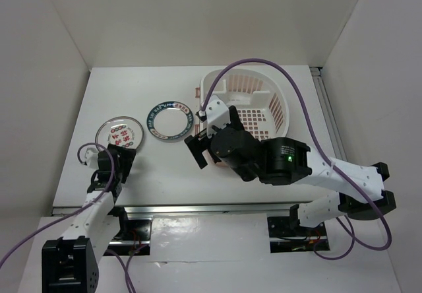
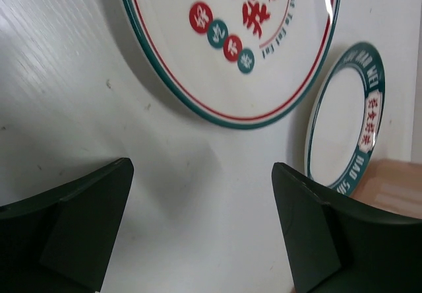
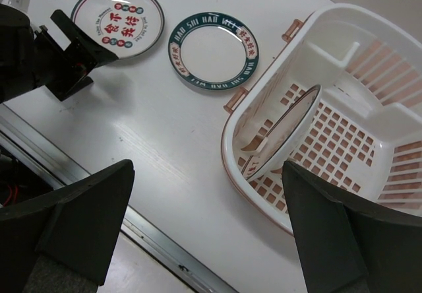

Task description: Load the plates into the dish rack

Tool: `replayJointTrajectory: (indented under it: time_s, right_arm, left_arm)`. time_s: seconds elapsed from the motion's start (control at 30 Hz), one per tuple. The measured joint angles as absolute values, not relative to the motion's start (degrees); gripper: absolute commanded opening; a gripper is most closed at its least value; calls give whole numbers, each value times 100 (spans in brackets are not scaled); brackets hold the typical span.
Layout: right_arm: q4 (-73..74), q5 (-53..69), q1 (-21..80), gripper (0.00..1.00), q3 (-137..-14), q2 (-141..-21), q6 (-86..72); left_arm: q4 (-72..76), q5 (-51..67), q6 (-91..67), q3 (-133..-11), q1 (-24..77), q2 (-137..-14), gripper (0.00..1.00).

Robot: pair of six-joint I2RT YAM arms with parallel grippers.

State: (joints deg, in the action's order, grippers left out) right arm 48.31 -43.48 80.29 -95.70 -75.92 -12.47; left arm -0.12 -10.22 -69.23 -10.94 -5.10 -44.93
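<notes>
Left jaws and right jaws both gape wide, holding nothing. The red-character plate [image 3: 117, 21] and green-rimmed plate [image 3: 214, 51] lie flat on the desk [image 3: 165, 128], side by side. A third plate [image 3: 283, 134] leans on edge inside the dish rack [image 3: 369, 35]. They look stiff, glossy and breakable, so pinch across a raised rim.

White table [image 1: 165, 167], red-character plate [image 1: 119, 132], blue-rimmed plate [image 1: 168, 120], pink-cream dish rack [image 3: 369, 42]
</notes>
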Motion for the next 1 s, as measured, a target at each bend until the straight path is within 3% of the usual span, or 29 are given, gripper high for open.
replayJointTrajectory:
  time_s: [0.4,0.6,0.67,0.7,0.77,0.83,1.0]
  right_arm:
    - [4694,-4283,8029,100,-9535,-7588,-1184]
    - [4528,-4283,8029,100,-9511,-7599,-1166]
    - [4497,-4283,8029,100,-9509,-7599,-1166]
    - [4488,-4285,8029,100,-9509,-7599,-1166]
    - [4460,-4283,8029,100,-9509,-7612,-1170]
    - [4453,-4283,8029,100,-9509,-7631,-1170]
    - [4434,-4283,8029,100,-9509,-7640,-1173]
  left_arm:
    - [1052,-1516,-7212,-1557,-1052,-6062,96]
    - [1210,-1369,-7240,-1820,-1184,-6587,83]
    - [1216,-1337,-7262,-1876,-1190,-6709,83]
    - [1205,-1302,-7251,-1905,-1208,-6735,71]
    - [1131,-1273,-7269,-1929,-1225,-6790,64]
    - [1092,-1232,-7273,-1942,-1234,-6862,48]
    - [902,-1127,-7264,-2073,-1286,-7089,36]
